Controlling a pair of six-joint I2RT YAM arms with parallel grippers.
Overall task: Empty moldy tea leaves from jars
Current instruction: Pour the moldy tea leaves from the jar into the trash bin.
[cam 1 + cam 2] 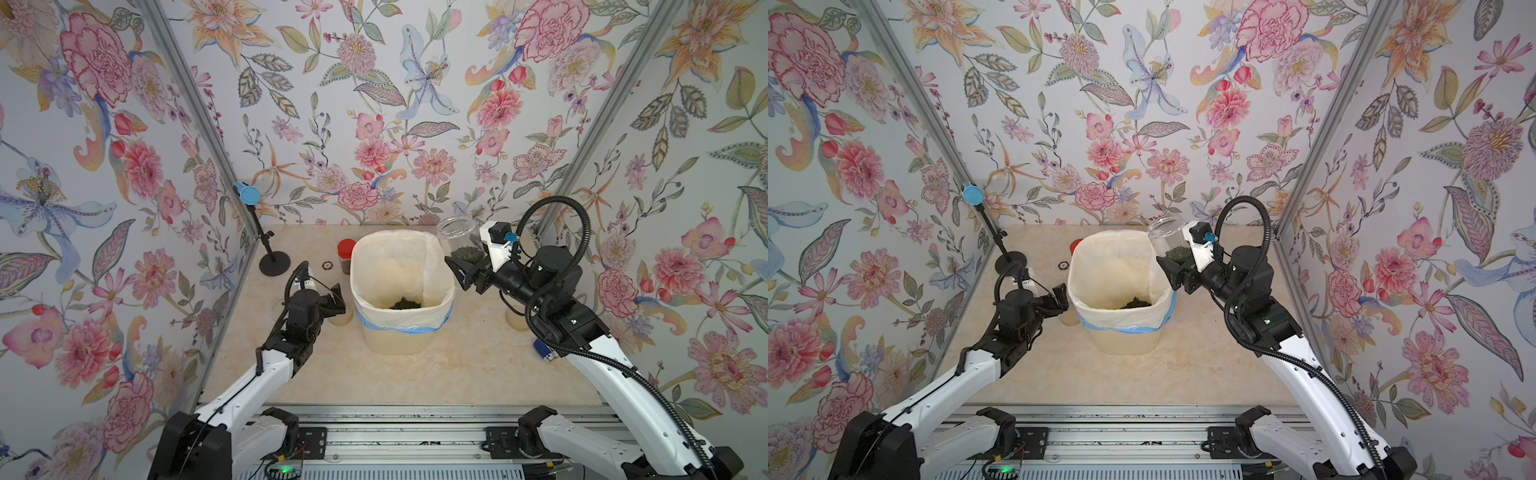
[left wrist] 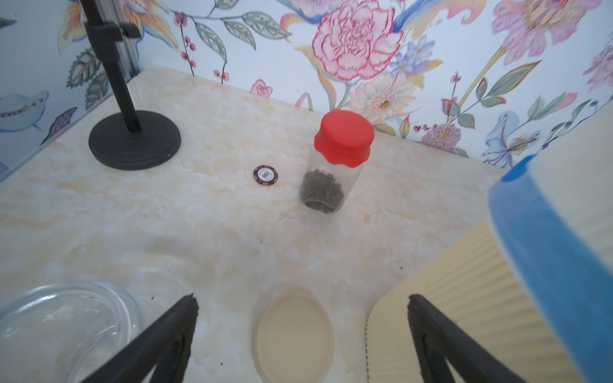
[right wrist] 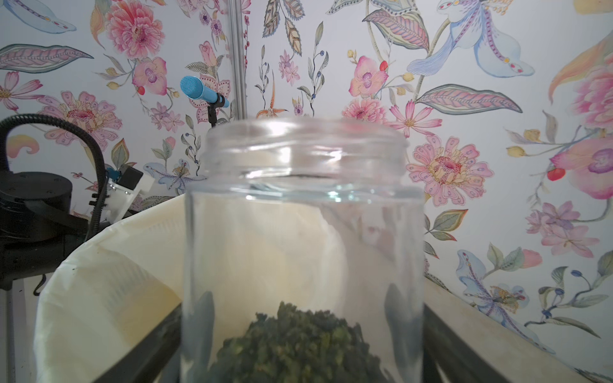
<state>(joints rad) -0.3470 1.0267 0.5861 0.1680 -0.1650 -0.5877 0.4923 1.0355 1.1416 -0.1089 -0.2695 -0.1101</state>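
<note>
My right gripper point(image 1: 469, 261) is shut on an open clear jar point(image 1: 458, 237), held raised and close to upright at the right rim of the cream bin point(image 1: 399, 332). Tea leaves point(image 3: 298, 345) heap in the bottom of this jar point(image 3: 303, 215), between my fingers point(image 3: 444, 348). A small pile of tea leaves point(image 1: 405, 304) lies inside the bin. My left gripper point(image 2: 302, 300) hangs open over a beige lid point(image 2: 293, 335) lying flat on the table, left of the bin. An empty lidless jar point(image 2: 63, 325) stands beside it. A red-capped jar point(image 2: 331, 165) with leaves stands farther back.
A black microphone stand point(image 1: 274, 264) occupies the back left corner, with a poker chip point(image 1: 327, 264) between it and the red-capped jar. Another beige lid point(image 1: 515, 320) lies under my right arm. Floral walls close in three sides.
</note>
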